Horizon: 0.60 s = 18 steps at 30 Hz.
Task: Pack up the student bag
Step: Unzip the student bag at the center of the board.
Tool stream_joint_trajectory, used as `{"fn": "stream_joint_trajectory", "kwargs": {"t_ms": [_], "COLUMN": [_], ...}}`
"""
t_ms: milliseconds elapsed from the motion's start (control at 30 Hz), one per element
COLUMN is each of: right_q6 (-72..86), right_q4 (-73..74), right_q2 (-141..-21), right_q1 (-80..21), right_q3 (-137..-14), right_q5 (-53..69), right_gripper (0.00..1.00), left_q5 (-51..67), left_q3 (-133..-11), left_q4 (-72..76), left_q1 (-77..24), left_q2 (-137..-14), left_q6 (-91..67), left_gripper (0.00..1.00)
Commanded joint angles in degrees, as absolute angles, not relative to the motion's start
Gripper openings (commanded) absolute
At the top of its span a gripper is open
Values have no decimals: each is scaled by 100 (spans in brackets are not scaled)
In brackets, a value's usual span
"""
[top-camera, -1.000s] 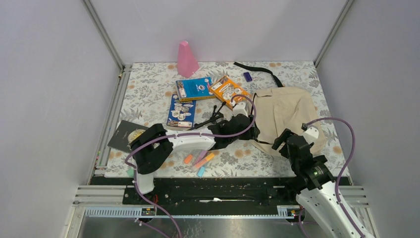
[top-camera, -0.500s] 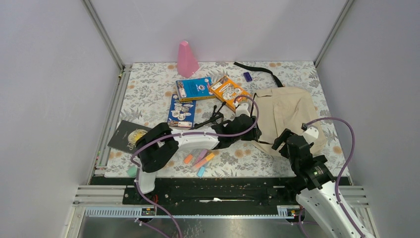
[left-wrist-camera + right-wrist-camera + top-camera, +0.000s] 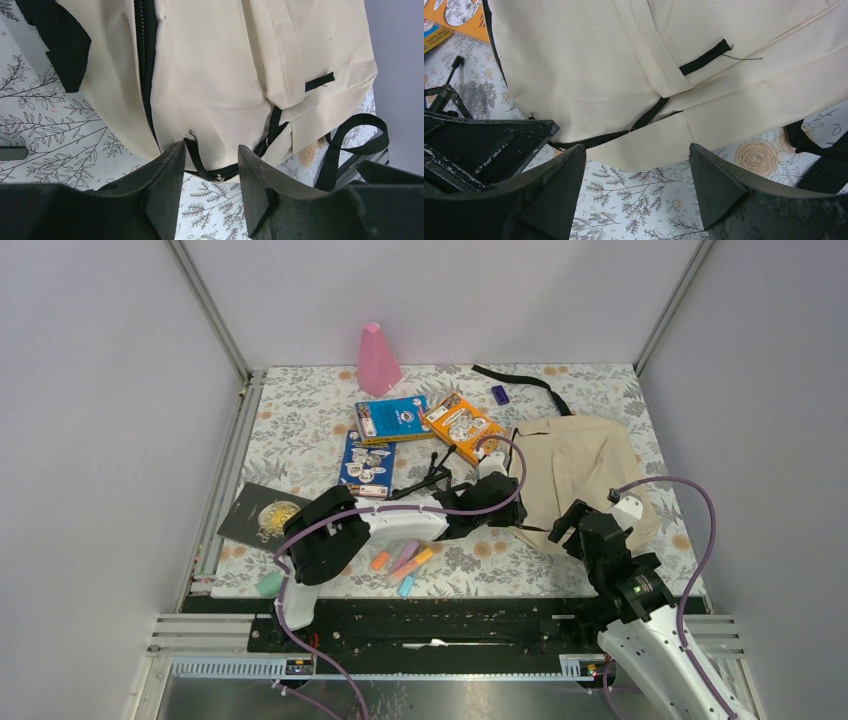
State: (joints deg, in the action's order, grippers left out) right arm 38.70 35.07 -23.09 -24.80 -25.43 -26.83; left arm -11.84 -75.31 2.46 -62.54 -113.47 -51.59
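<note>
Wrist cams, not top, show L hand (image 3: 210,152) & R hand (image 3: 636,152) spread by student bag (image 3: 210,65).

The left arm (image 3: 395,523) and right arm (image 3: 655,645) have white shells, black joints and looping purple cables (image 3: 711,515); fingers (image 3: 549,195) are scuffed black.

Student bag (image 3: 585,460) is lying on the right of the table (image 3: 300,420). Three books (image 3: 393,420) are lying left of it, a cone (image 3: 377,360) standing behind them. Markers (image 3: 405,562) are lying near the front edge, a booklet (image 3: 258,517) further left. Left gripper (image 3: 211,160) is sitting at the bag's left edge, right gripper (image 3: 636,165) at its near edge.
</note>
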Motion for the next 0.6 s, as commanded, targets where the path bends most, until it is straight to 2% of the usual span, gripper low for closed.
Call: {"fn": "stream_joint_trajectory", "kwargs": {"t_ms": [0,367,567], "right_q6": [3833,3332,3145], "right_q4": [3532,3195,3126], "right_q2": [-2324,-2461,-2595], "right_q1": [-2461,-2463,-2461], "right_q3": [-2584,-2563,-2640], "right_q5": [-2639,-1630,-1357], "right_gripper": [83,88,89], "left_q5": [-1109,-1118,-921], "left_q3": [-7704,-7425,-6835], "left_q4": [331,645,1708], "left_q1": [-6258,-6232,-6225], "left_q2": [-11400,-11261,-10835], "left_q6": [-5270,-5334,-5144], "left_gripper": [43,2,0]}}
